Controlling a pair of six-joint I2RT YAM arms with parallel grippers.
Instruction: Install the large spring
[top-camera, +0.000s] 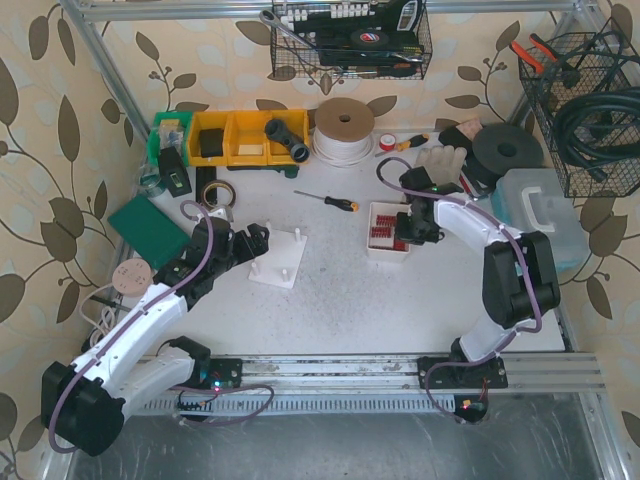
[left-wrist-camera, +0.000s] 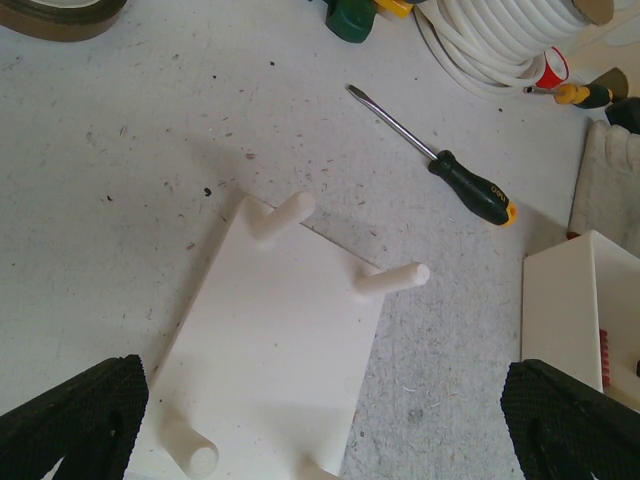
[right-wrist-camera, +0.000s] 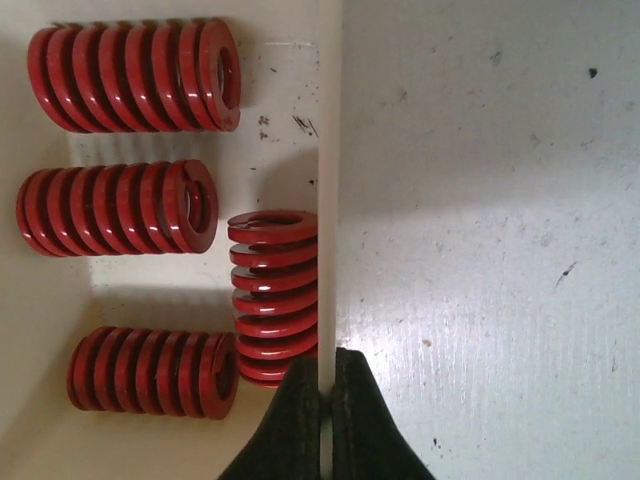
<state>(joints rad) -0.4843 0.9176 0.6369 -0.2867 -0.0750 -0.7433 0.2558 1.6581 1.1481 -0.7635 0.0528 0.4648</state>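
A white peg plate (top-camera: 278, 258) with several upright pegs lies on the table. My left gripper (top-camera: 250, 240) hovers at its left edge, open and empty. In the left wrist view the plate (left-wrist-camera: 280, 340) fills the space between my spread fingers (left-wrist-camera: 70, 425). Several red springs lie in a white tray (top-camera: 388, 228). The longest spring (right-wrist-camera: 135, 75) lies at the tray's far end and a short one (right-wrist-camera: 275, 295) lies against the wall. My right gripper (right-wrist-camera: 325, 400) is shut on the tray wall (right-wrist-camera: 328, 200), one finger inside and one outside, touching no spring.
A screwdriver (top-camera: 330, 200) lies between plate and tray, also in the left wrist view (left-wrist-camera: 440, 160). Yellow bins (top-camera: 245, 137), a hose coil (top-camera: 344, 130), tape rolls (top-camera: 215, 192), gloves (top-camera: 440, 160) and a plastic box (top-camera: 540, 215) line the back and right.
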